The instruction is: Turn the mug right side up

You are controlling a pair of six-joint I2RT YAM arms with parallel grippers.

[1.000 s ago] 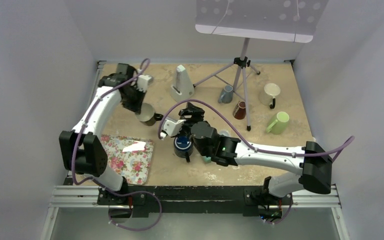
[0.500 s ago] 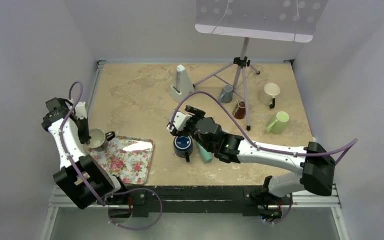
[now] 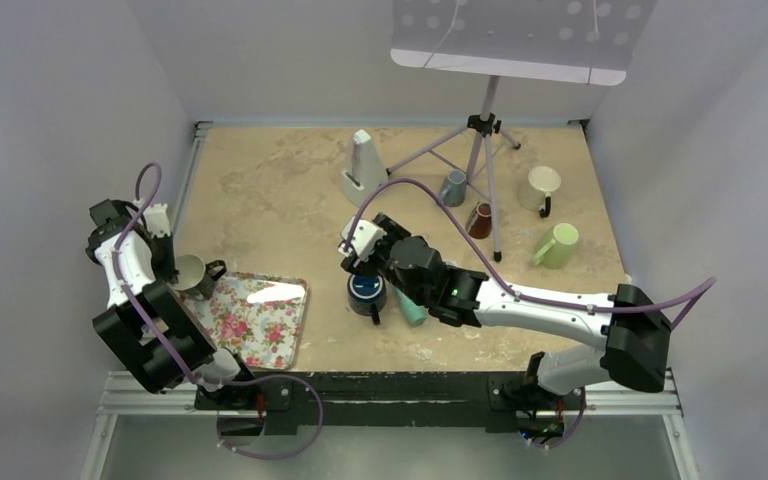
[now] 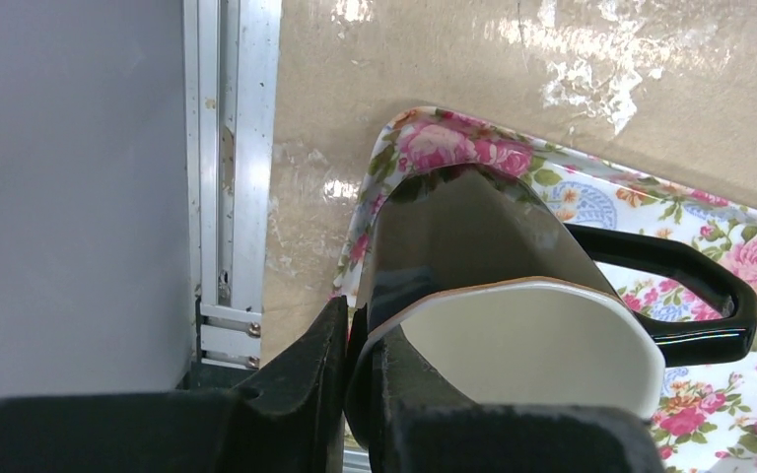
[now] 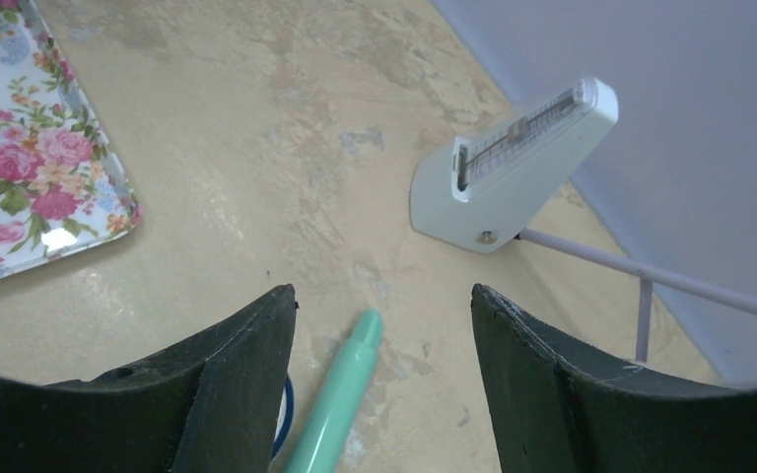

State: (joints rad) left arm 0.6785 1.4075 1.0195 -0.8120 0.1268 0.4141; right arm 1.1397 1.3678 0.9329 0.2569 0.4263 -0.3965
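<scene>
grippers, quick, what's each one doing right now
Left gripper: closed on the rim of the dark mug, at the corner of the floral tray.
Right gripper: open, holding nothing, above the green pen.

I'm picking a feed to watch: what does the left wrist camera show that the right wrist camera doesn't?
Only the left wrist: the mug, its rim pinched by the left gripper, plus a metal rail. Only the right wrist: the open right gripper, a green pen and a white metronome. Both: the floral tray and the tan table.
</scene>
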